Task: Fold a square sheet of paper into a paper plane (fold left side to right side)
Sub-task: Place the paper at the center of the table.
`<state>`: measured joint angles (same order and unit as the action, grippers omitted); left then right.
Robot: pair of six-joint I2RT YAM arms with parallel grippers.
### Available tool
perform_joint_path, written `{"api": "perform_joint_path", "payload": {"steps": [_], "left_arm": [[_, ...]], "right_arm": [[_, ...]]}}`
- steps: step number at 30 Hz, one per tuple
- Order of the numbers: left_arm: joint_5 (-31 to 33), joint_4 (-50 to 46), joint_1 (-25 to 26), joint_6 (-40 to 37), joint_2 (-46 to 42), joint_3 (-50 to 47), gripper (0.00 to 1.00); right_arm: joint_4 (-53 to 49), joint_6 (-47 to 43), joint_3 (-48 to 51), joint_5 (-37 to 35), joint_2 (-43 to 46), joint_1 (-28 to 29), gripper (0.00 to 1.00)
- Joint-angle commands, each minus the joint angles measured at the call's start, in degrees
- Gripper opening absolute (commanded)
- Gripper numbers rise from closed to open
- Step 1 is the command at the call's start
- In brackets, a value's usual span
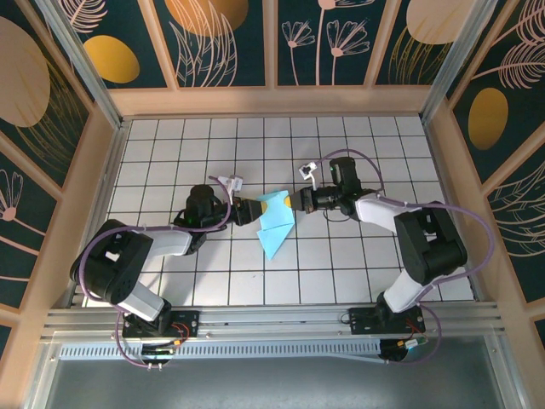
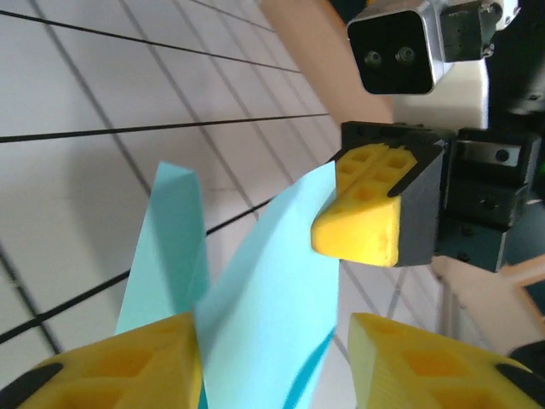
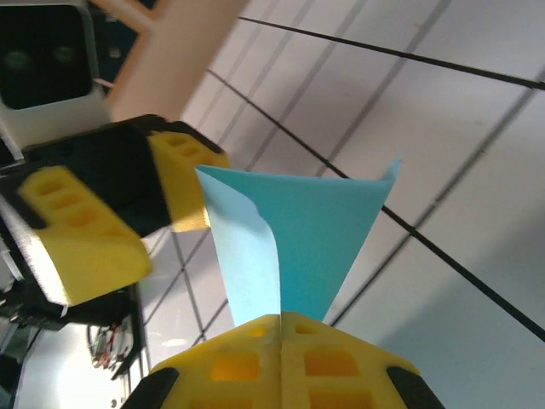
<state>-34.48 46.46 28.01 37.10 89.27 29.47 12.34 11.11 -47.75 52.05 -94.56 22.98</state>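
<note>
The light cyan sheet of paper (image 1: pixel 276 223) is folded into a pointed, plane-like shape. It is held off the white grid table between the two grippers, its point toward the near edge. My right gripper (image 1: pixel 293 202) is shut on the paper's folded edge, and its yellow fingertips (image 3: pixel 279 328) meet on the paper (image 3: pixel 319 230). Two layers fan apart above that grip. My left gripper (image 1: pixel 257 210) is open. In the left wrist view the paper (image 2: pixel 272 298) passes between its separated fingers (image 2: pixel 128 371), lying against the left one. The right gripper's finger (image 2: pixel 362 213) is close ahead.
The white grid table (image 1: pixel 204 273) lies inside a wooden frame with dark patterned walls (image 1: pixel 230 43). Both arms reach in from the near edge and meet at the middle. The grippers face each other a finger's width apart.
</note>
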Motion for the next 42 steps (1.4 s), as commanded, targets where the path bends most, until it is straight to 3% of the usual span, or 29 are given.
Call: {"api": "perform_joint_path", "payload": {"steps": [1,5,9,14,27,36,42], "left_arm": [[9.6,-7.7,-0.4,-3.3,-1.7,1.0,0.56],[17.9,-15.7,-0.5,-6.3,-7.4,1.5,0.56],[20.9,-22.3,0.6,-10.0,-14.2,1.8,0.49],[29.0,-33.8,9.0,-15.3,-17.4,5.3,0.47],[45.6,-48.6,26.6,-17.3,-4.0,18.3,0.44],[54.8,-56.5,33.6,-17.5,7.8,29.7,0.48],[65.5,-64.9,37.5,-17.8,15.1,36.4,0.49]], "right_arm": [[-5.0,2.3,-3.1,-6.6,-1.7,0.0,0.00],[-8.8,6.5,-5.1,-9.7,-2.2,-0.4,0.00],[-14.5,11.4,-8.2,-11.9,-3.7,-1.0,0.00],[-20.2,15.3,-11.0,-14.3,-6.1,-1.7,0.00],[-21.6,19.6,-13.1,-13.6,-8.2,-3.1,0.00],[-21.9,19.8,-13.8,-13.6,-8.5,-3.1,0.00],[-21.8,19.9,-13.9,-13.6,-8.8,-3.1,0.00]]}}
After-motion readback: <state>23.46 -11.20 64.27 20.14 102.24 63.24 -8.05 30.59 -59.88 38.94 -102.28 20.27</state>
